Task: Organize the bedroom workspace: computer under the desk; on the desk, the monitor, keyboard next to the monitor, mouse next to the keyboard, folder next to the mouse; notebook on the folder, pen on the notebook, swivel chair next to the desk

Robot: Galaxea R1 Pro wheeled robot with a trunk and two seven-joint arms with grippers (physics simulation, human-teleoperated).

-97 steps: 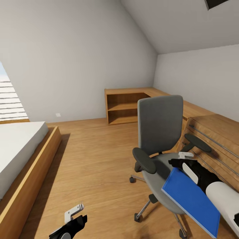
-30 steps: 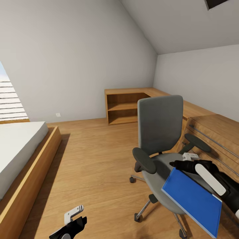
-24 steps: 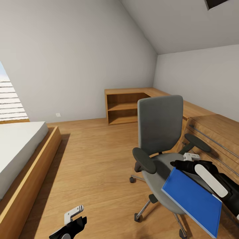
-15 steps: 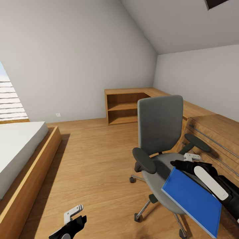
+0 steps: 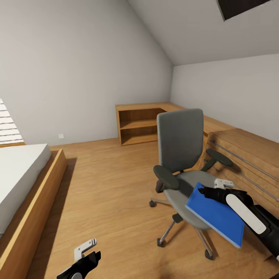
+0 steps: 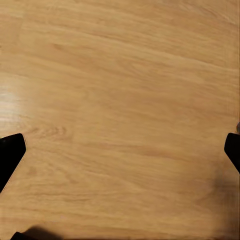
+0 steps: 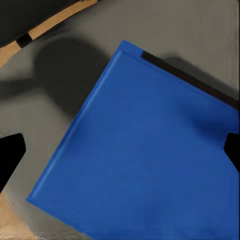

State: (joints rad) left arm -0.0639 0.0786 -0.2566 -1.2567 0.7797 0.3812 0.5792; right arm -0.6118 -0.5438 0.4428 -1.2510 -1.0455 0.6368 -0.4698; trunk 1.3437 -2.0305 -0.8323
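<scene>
Right wrist view: unlabelled blue folder (image 7: pixel 145 160) on swivel chair (image 7: pixel 190 35)

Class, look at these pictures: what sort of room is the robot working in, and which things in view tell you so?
Most likely an attic bedroom with a work corner: a bed on a wooden platform, a sloped ceiling, and a swivel chair carrying a blue folder beside low wooden shelving.

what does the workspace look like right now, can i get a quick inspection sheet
surface: wooden floor under the swivel chair
job's things: blue folder lies on the chair seat, overhanging its edge
clutter: nothing seen
tools: right tool open, over the folder's far corner; left tool open above the floor
cables: nothing seen
surroundings: bed, wooden shelf unit, wooden chest of drawers
</scene>
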